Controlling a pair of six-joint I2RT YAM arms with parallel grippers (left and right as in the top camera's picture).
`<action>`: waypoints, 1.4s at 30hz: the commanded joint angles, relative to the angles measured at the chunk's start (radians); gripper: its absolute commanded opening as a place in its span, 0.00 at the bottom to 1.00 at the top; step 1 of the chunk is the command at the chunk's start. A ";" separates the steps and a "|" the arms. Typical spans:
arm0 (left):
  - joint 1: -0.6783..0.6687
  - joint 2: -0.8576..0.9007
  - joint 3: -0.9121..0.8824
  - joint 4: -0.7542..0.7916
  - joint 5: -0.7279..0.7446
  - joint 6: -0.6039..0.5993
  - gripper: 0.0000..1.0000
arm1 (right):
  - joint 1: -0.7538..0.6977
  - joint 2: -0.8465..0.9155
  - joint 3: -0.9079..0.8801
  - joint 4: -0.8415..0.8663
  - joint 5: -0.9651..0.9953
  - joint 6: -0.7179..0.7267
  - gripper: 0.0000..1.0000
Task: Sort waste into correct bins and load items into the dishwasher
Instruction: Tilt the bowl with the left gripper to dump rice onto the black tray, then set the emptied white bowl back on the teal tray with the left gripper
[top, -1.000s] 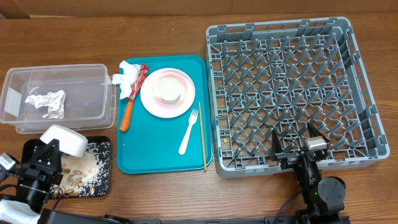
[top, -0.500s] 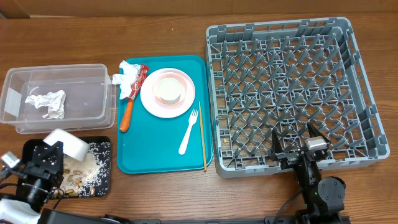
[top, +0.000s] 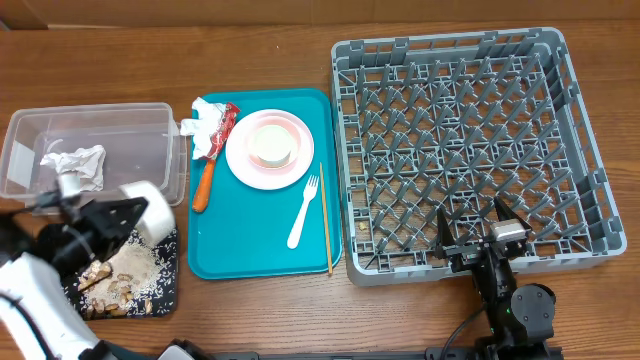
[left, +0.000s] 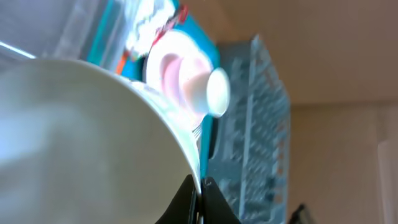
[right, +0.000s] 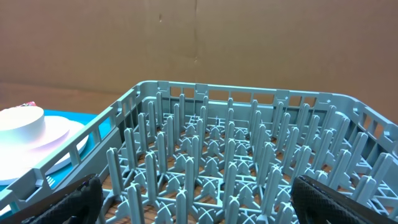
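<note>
White bowl (top: 150, 207): left jaws closed on its rim, bowl tilted and lifted off the surface. Black tray (top: 170, 303) lies directly beneath these jaws, with white rice (top: 135, 265) and brownish scraps (top: 100, 282) spread over it. Clear tub (top: 130, 145) stands just beyond them, crumpled white napkin inside.

Teal tray (top: 240, 235), to the right of the left jaws, carries pink plate (top: 295, 160), fork (top: 303, 212), chopstick (top: 326, 220), carrot stick (top: 203, 187), napkin (top: 197, 130) and red wrapper (top: 224, 120).

Right jaws: spread wide, gripping nothing, at the near edge of the grey dish rack (top: 450, 42); its pegs stand upright ahead of them.

Surface: brown wood-grain tabletop (top: 300, 320). Room: a plain brown panel (right: 249, 37) rises behind the rack in the right wrist view.
</note>
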 joint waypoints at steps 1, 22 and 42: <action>-0.156 -0.007 0.048 0.028 -0.223 -0.107 0.04 | -0.006 -0.008 -0.010 0.006 0.002 -0.001 1.00; -1.135 0.053 0.046 0.174 -0.941 -0.511 0.04 | -0.006 -0.008 -0.010 0.006 0.002 0.000 1.00; -1.254 0.243 0.145 0.164 -0.928 -0.499 0.57 | -0.006 -0.008 -0.010 0.006 0.002 0.000 1.00</action>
